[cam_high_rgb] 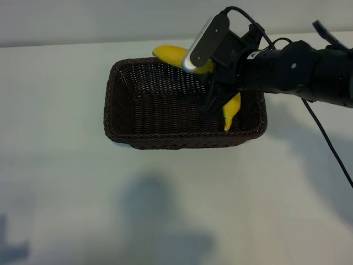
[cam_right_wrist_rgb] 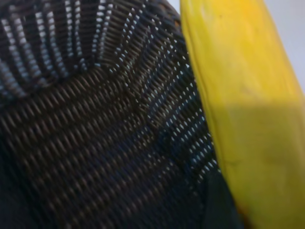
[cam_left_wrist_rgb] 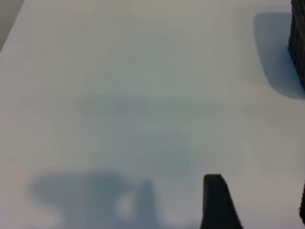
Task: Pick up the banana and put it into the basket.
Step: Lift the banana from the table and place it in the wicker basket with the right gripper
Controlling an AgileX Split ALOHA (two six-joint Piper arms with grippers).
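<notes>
Right now your right arm (cam_high_rgb: 298,69) reaches in from the right edge of the exterior view, and its gripper (cam_high_rgb: 218,102) hangs over the right half of the basket (cam_high_rgb: 129,130). The fingers (cam_high_rgb: 212,99) are clenched on the banana (cam_high_rgb: 171,54), which is held up above the basket: one yellow end pokes out toward the upper left past the wrist camera, over the basket's far rim, and a yellow tip shows lower down, near the right wall. You cannot tell from these views whether that lower tip touches the weave.

From the right wrist, the banana (cam_right_wrist_rgb: 248,119) fills the right side of the frame as a broad yellow band, with the basket's (cam_right_wrist_rgb: 95,133) dark woven floor and a rounded corner spread out behind it.

Your left gripper (cam_left_wrist_rgb: 257,205) sits apart from the work. In the left wrist view one dark finger (cam_left_wrist_rgb: 217,202) shows at the bottom edge and a sliver of the other at the lower right corner, spread with nothing between them, over bare white desk (cam_left_wrist_rgb: 119,95). A strip of basket (cam_left_wrist_rgb: 298,43) wall shows at the upper right edge.

The basket stands on the desk (cam_high_rgb: 66,193) in the upper middle of the exterior view.
</notes>
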